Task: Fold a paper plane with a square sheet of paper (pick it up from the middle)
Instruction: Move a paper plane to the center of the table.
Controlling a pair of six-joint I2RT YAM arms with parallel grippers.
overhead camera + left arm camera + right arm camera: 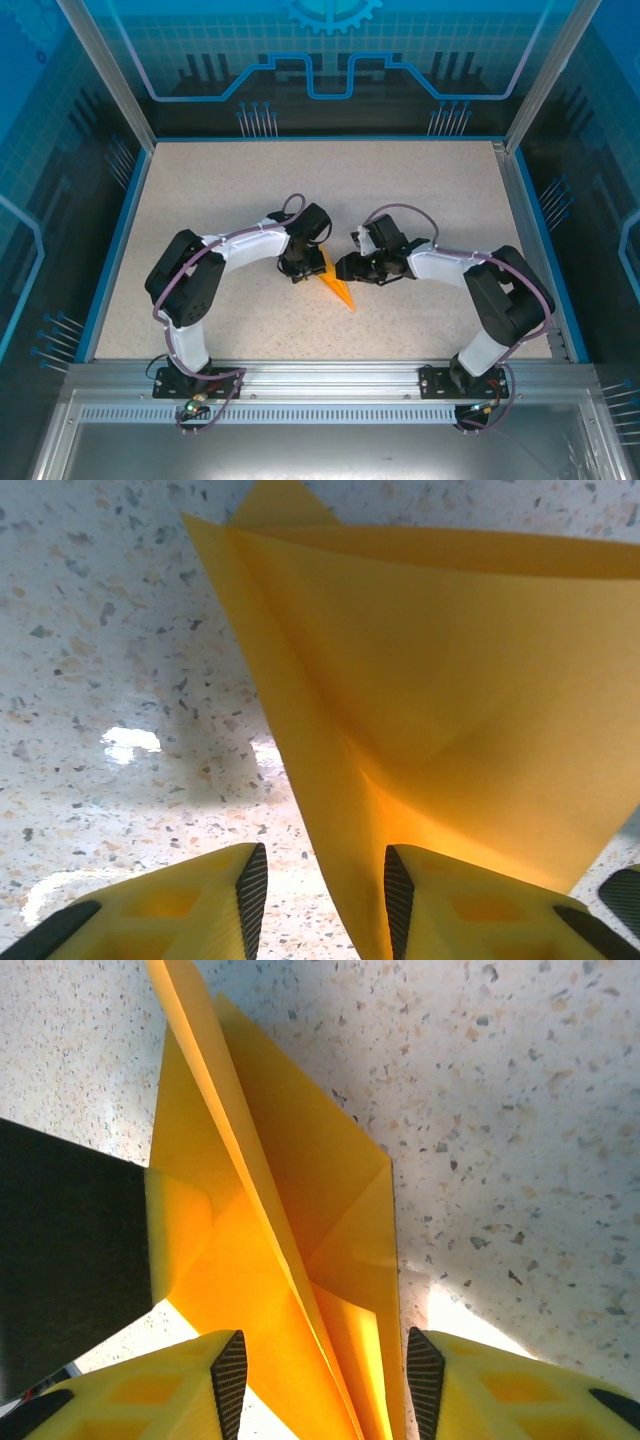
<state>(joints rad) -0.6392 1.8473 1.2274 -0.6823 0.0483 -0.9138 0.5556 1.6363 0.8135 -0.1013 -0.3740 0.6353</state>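
Note:
The orange paper plane (336, 284) lies mid-table as a slim pointed wedge, tip toward the near edge. Its centre crease stands up in the right wrist view (262, 1210), with flaps spread to both sides. My left gripper (303, 268) is at its left side, my right gripper (348, 268) at its right. The left gripper (325, 900) is open; the paper (420, 700) runs between its fingers and lies against the right pad (398, 892). The right gripper (327, 1385) is open and straddles the crease, with gaps at both pads. A left finger (178, 1228) touches the paper's left flap.
The speckled tabletop (220, 200) has blue edging and glass walls around it. Both arm bases sit on the metal rail (320, 378) at the near edge. The two wrists are close together over the paper.

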